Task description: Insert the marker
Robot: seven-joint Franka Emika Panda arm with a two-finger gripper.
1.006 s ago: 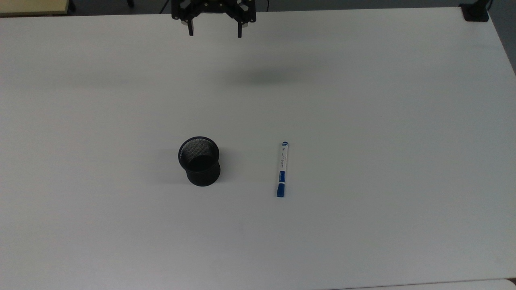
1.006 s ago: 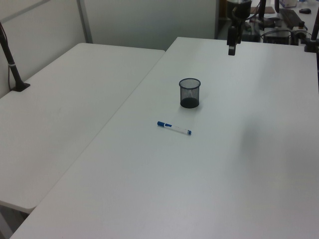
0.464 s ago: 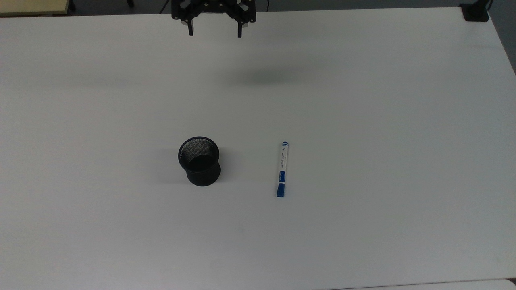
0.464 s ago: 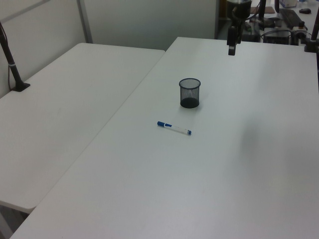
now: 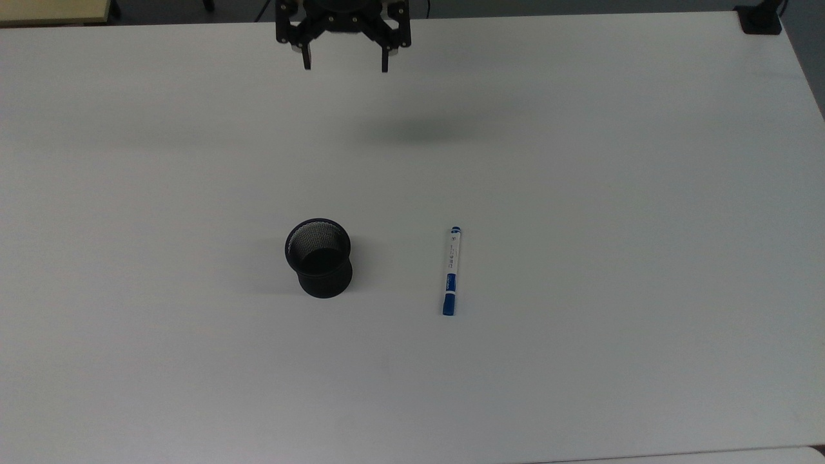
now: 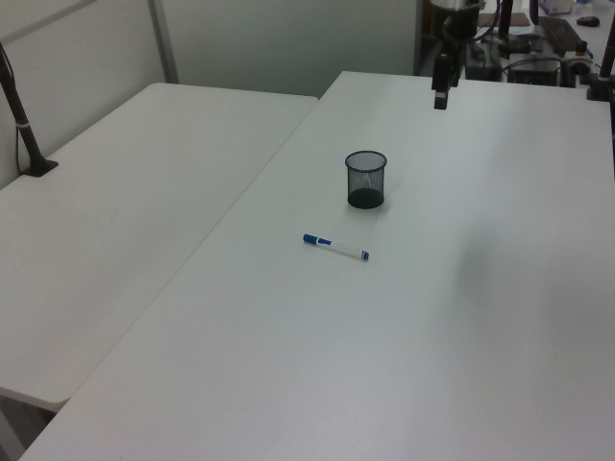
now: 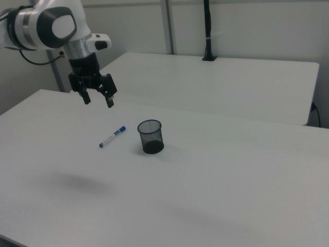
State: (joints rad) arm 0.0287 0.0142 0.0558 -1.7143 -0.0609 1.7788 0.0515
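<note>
The marker (image 5: pixel 452 270) lies flat on the desk (image 5: pixel 612 193) beside the cup (image 5: pixel 319 258), well below the empty, spread-fingered gripper (image 5: pixel 345 66) in the top view (barrel running toward the gripper, cap far).

On the tabletop (image 5: pixel 580 161) in the top view, the marker (image 5: pixel 452 271) lies flat at three o'clock of the upright mesh cup (image 5: pixel 319 258), apart from it. The end effector (image 5: pixel 345 63) hangs above the tabletop at twelve o'clock, well apart from both.
</note>
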